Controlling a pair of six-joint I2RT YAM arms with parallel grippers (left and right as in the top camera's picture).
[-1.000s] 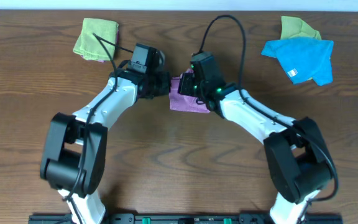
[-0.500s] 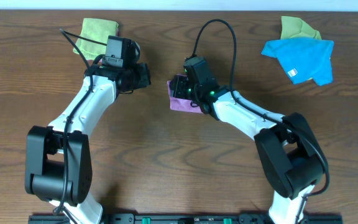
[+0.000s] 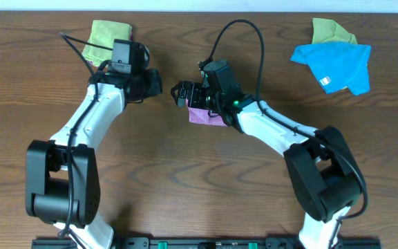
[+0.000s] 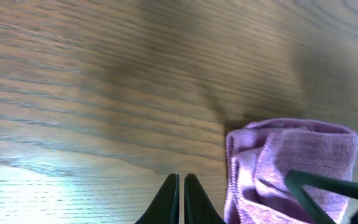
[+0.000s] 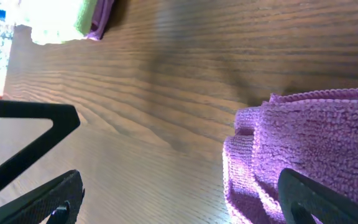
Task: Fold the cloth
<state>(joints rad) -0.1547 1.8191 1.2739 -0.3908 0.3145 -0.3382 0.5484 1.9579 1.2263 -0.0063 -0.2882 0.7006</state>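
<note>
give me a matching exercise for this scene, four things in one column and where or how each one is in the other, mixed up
Things:
1 purple cloth
2 blue cloth
3 folded green cloth
4 left gripper

Place or state:
a jaws shut, holding nothing
b back right of the table
c middle of the table
d back left of the table

Pairs: 1-c, 2-b, 3-d, 4-a
</note>
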